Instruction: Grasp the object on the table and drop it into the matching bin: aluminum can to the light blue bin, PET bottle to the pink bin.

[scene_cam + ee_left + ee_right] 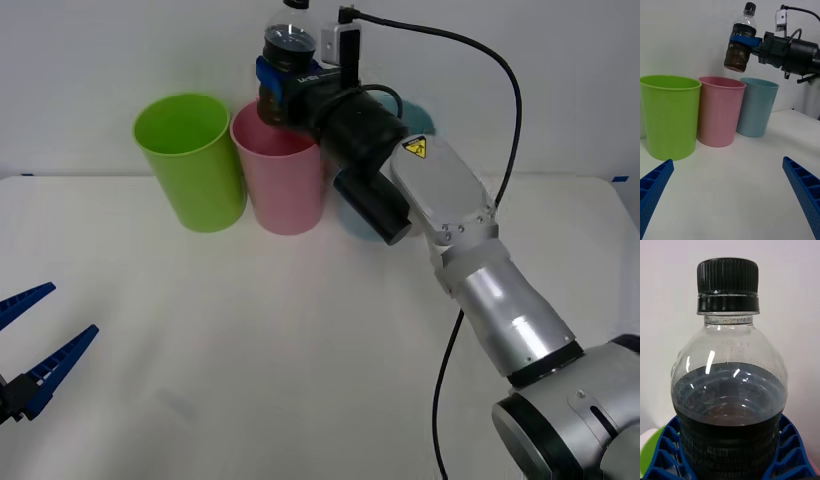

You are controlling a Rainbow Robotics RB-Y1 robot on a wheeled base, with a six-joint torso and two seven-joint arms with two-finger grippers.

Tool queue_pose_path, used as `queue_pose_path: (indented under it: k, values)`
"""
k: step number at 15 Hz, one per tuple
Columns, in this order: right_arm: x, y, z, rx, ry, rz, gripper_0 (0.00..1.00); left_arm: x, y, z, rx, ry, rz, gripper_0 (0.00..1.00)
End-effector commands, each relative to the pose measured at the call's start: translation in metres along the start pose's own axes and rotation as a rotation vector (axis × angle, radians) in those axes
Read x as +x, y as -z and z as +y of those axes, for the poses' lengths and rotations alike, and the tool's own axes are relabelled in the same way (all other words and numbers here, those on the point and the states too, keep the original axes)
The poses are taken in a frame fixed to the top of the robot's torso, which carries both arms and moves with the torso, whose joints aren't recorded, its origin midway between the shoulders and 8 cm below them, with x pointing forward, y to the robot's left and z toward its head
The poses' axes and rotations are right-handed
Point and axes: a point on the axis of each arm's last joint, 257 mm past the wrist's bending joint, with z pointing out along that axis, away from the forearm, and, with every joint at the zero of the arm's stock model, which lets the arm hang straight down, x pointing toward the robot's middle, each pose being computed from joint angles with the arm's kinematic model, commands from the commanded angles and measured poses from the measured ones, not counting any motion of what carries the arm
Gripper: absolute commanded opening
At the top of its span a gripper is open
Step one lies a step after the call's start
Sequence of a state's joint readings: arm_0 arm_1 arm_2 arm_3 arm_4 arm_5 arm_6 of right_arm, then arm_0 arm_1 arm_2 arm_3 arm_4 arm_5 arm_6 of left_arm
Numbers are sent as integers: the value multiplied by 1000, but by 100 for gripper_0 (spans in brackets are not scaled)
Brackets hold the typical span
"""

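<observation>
Above the pink bin (281, 170), the right gripper (272, 84) is holding the PET bottle (286, 62) clear of the table (300, 340), its blue ribbed fingers (789, 450) pressing against the dark label on both sides. From the left wrist view the bottle (741, 41) is standing nearly upright, its long axis close to vertical, the black cap (750, 7) pointing up and the base facing down toward the bin (719, 110) below; a slight lean is carrying the cap toward the arm's side. From the right wrist view the cap (727, 285) is sitting at the top and the bottle's clear shoulder is empty above the dark label. A lime green bin (192, 160) is standing just beside the pink one on the robot's left, and the light blue bin (755, 107) is standing just beside it on the right, partly behind the arm in the front view. Near the table's left edge, the left gripper (35, 345) is hovering low with its jaws spread wide and gripping nothing.
</observation>
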State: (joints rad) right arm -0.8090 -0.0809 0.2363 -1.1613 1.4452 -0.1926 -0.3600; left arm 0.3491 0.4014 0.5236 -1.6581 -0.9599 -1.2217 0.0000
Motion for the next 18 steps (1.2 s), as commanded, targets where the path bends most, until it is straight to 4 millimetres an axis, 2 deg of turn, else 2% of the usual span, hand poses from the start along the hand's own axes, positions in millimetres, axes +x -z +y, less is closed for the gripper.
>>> queue_pose_path:
  k: [1, 4, 9, 11, 12, 14, 15, 18]
  values:
    - [7, -18, -3, 49, 16, 19, 0, 0, 0, 0, 0, 0, 0, 100]
    - [10, -29, -3, 79, 31, 28, 0, 0, 0, 0, 0, 0, 0, 100]
    - [11, -30, -2, 85, 34, 28, 0, 0, 0, 0, 0, 0, 0, 100]
    - [12, -30, -2, 84, 36, 30, 9, 0, 0, 0, 0, 0, 0, 100]
    - [11, -30, -3, 87, 37, 29, 16, 0, 0, 0, 0, 0, 0, 100]
    - [11, -30, -3, 86, 45, 29, 87, 0, 0, 0, 0, 0, 0, 100]
    - [12, -30, -2, 84, 50, 31, 100, 0, 0, 0, 0, 0, 0, 100]
    - [12, -30, -2, 84, 53, 30, 100, 0, 0, 0, 0, 0, 0, 100]
